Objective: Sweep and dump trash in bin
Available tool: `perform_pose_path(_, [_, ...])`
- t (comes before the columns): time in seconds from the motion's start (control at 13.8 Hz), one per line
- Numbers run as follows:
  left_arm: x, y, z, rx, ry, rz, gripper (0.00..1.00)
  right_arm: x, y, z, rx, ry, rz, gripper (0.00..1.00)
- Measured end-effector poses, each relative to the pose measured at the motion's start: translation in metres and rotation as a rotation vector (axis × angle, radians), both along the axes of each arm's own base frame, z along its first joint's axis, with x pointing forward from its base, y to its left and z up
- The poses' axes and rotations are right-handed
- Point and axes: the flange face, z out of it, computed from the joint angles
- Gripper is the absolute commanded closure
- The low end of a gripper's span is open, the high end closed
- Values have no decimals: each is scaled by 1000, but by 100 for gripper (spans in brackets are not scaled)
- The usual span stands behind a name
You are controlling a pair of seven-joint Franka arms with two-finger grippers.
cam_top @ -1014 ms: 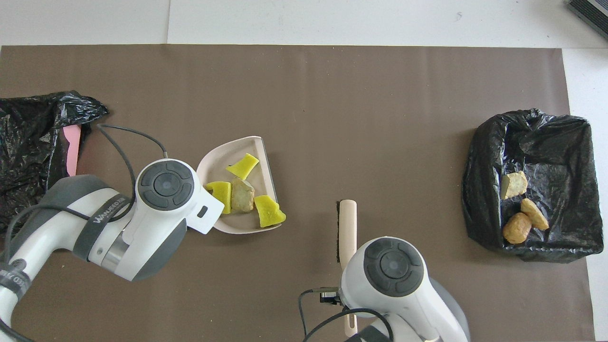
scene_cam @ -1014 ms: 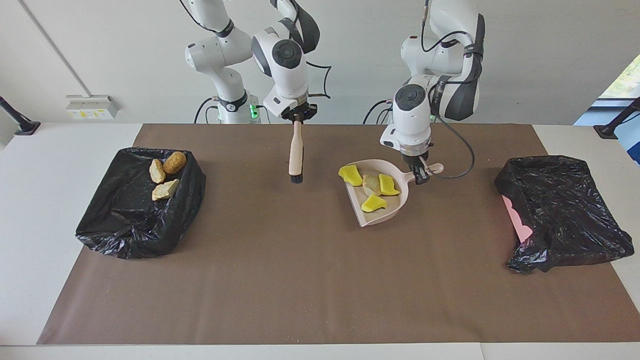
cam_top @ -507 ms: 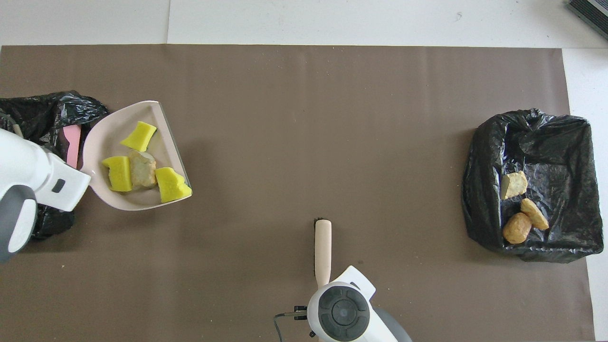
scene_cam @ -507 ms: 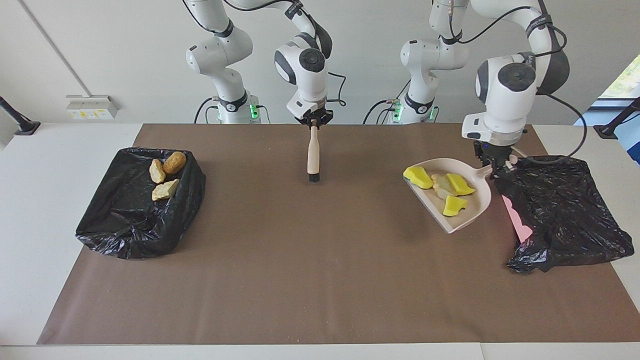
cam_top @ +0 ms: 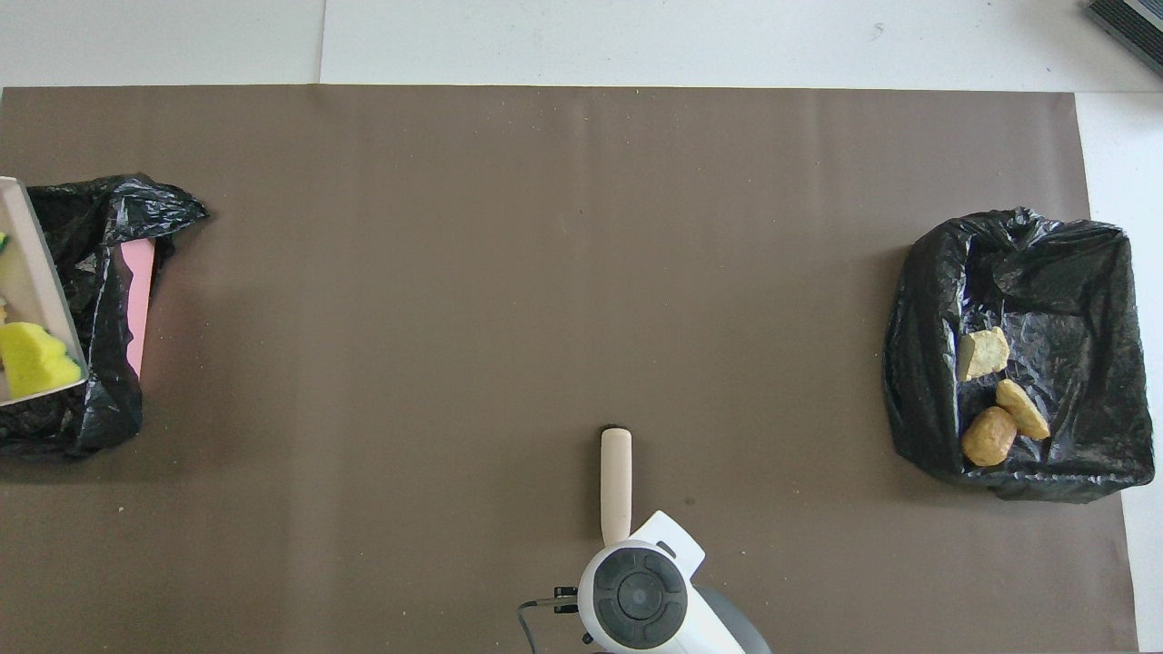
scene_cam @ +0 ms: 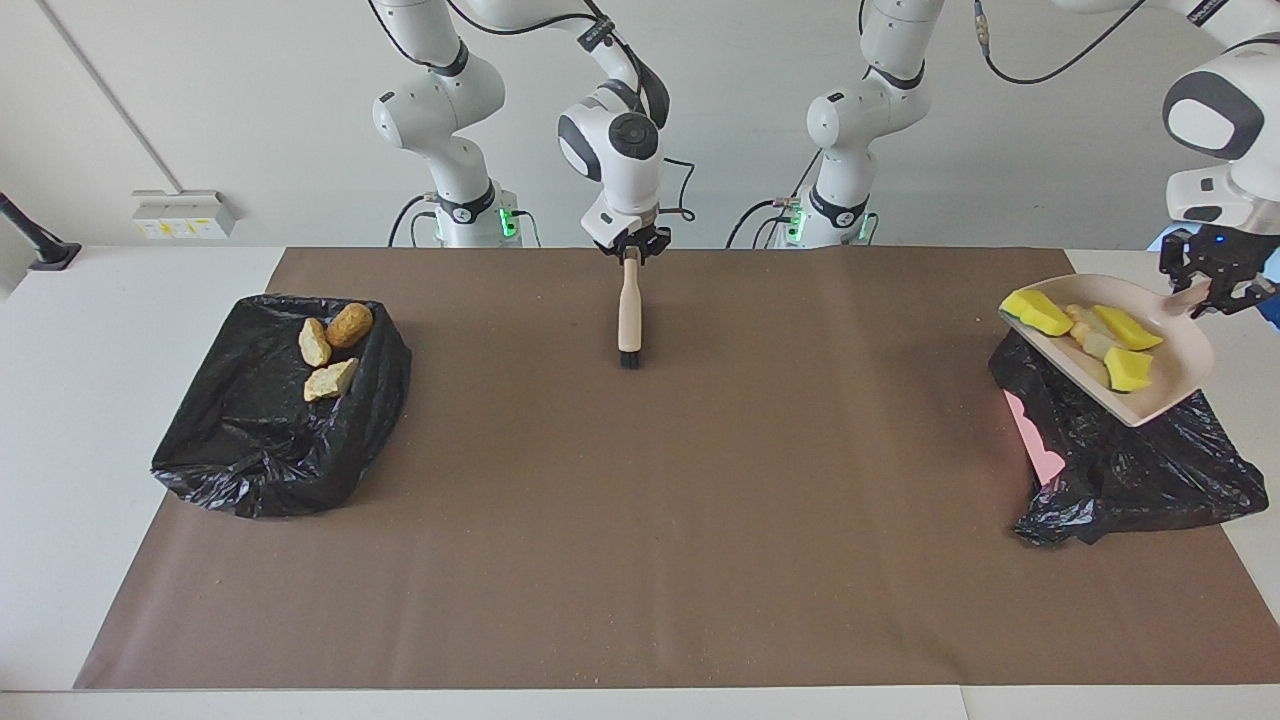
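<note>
The left gripper (scene_cam: 1215,285), closed on the dustpan (scene_cam: 1165,385) handle at the right frame edge, should tilt it slowly so the trash (scene_cam: 1085,335) slides into the bin (scene_cam: 1130,470). The right gripper (scene_cam: 631,250), top centre, is letting go of the brush (scene_cam: 629,320).

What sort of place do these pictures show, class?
Most likely a robotics lab: two white arms mounted at a table under a brown mat, two bag-lined bins, the left pincer holding a dustpan, the right pincer letting go of a brush.

Brown mat (scene_cam: 640,520), white table (scene_cam: 60,480), wall socket (scene_cam: 180,215)
</note>
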Motion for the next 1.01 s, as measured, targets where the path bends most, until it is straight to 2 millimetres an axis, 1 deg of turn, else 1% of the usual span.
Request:
perform_pose_path(0.07, [0, 26, 2, 18, 7, -19, 100, 9, 3, 9, 18, -22, -5, 0])
perform_pose_path(0.14, [2, 47, 0, 43, 19, -39, 100, 23, 4, 22, 35, -52, -16, 0])
perform_pose_path(0.22, [7, 63, -3, 73, 30, -56, 100, 43, 0, 38, 45, -95, -30, 0])
perform_pose_path(0.36, [25, 84, -17, 176, 55, -100, 100, 89, -19, 71, 55, -188, -70, 0])
perform_pose_path(0.51, [41, 95, -37, 288, 93, -147, 100, 129, -44, 101, 35, -265, -74, 0])
perform_pose_path(0.65, [47, 98, -48, 387, 140, -155, 100, 154, -66, 130, 9, -289, -59, 0])
perform_pose_path(0.72, [50, 94, -49, 431, 155, -152, 100, 165, -76, 145, 4, -291, -68, 0])
perform_pose_path(0.87, [59, 77, -52, 518, 192, -169, 100, 185, -102, 177, -1, -293, -82, 0])
perform_pose_path(1.01, [63, 56, -60, 595, 218, -144, 100, 202, -131, 206, -2, -295, -73, 0])
